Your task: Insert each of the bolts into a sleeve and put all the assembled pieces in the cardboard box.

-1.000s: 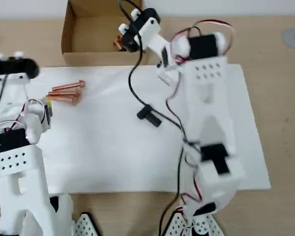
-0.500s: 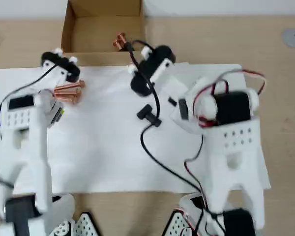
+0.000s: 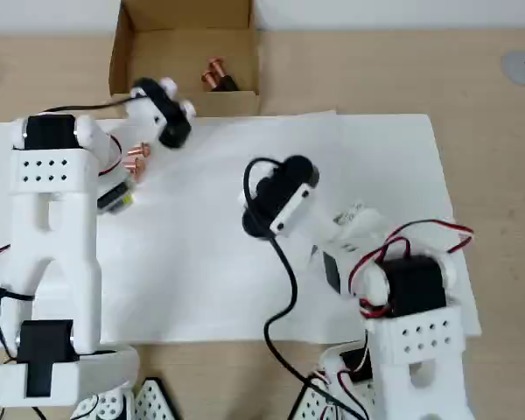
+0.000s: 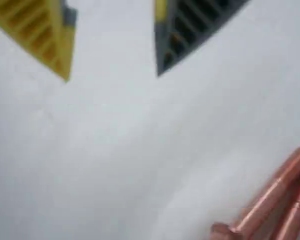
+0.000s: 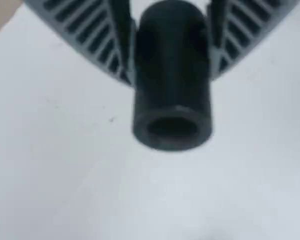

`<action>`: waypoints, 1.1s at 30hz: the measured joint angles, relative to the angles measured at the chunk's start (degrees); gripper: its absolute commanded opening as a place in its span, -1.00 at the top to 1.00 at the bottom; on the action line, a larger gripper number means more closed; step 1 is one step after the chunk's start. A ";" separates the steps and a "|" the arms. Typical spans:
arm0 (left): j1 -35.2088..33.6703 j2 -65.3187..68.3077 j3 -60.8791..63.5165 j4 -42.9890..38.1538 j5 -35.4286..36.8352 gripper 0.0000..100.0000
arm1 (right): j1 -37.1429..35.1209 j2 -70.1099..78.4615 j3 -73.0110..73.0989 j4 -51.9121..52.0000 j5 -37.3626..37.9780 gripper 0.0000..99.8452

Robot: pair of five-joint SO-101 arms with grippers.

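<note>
From above, the left gripper point(image 3: 115, 198) hangs over the white sheet point(image 3: 201, 280) just beside the loose bolts point(image 3: 137, 158). The right gripper point(image 3: 265, 210) sits low at mid-sheet. Two assembled pieces lie in the cardboard box point(image 3: 118, 61).

At the left wrist, the yellow and dark fingers point(image 4: 40, 35) stand wide apart, holding nothing, the copper bolts near them.

At the right wrist, grey fingers point(image 5: 90, 45) press both sides of the black sleeve point(image 5: 172, 115), its open end facing out.
</note>
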 measured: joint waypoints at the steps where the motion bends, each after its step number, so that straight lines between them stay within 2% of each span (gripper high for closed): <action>1: 0.00 0.00 0.00 0.97 -2.29 0.76 | 0.00 -0.79 0.79 0.00 0.62 0.98; 7: -3.43 0.00 0.00 4.13 -14.15 0.75 | 0.00 -2.55 2.55 -0.18 3.34 0.98; 12: -4.31 0.00 0.35 4.22 -16.79 0.75 | 0.00 -2.55 2.64 -0.18 3.60 0.98; 14: -4.31 0.00 0.35 3.60 -15.12 0.70 | 0.00 -2.55 3.60 -0.18 3.60 0.98; 17: -3.60 0.00 0.53 0.53 -7.30 0.65 | 0.09 -2.55 4.75 -0.18 3.60 0.98; 21: -2.81 0.00 1.76 -3.16 2.37 0.73 | 0.09 -2.55 4.84 -0.18 3.60 0.98; 26: -2.81 0.00 8.62 -8.26 3.43 0.84 | 0.09 -2.55 4.84 -0.18 3.25 0.98; 33: -3.60 0.00 13.98 -19.78 -12.22 0.75 | 0.09 -2.55 4.84 -0.18 3.25 0.98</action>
